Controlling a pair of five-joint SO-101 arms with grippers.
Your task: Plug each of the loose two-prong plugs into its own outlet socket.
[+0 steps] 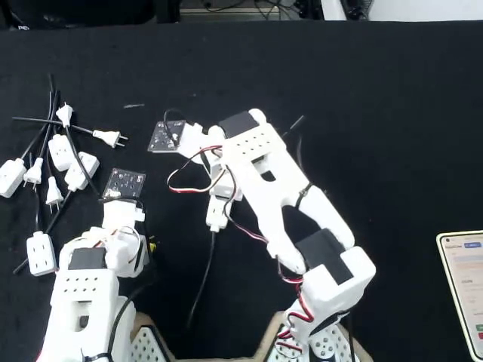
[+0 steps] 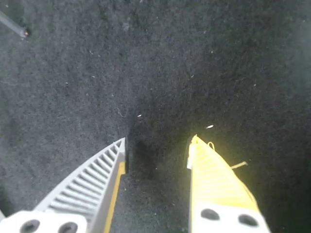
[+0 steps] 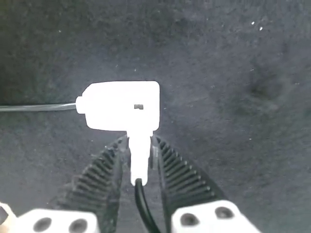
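My right gripper [image 3: 140,160] is shut on a white two-prong plug [image 3: 140,158] with a black cable. The plug sits against a white outlet socket [image 3: 120,106], apparently pushed into it. From above, this pair [image 1: 216,213] lies mid-table under the right arm. My left gripper [image 2: 158,145] hangs open over bare black mat with nothing between its fingers; its arm [image 1: 113,241] stands at the front left. Several loose white plugs [image 1: 112,137] and outlet sockets [image 1: 41,253] with black cords lie in a cluster at the far left.
A black mat [image 1: 377,113] covers the table. A phone-like screen [image 1: 464,286] lies at the right edge. A black cable [image 1: 198,286] runs from the held plug's socket toward the front edge.
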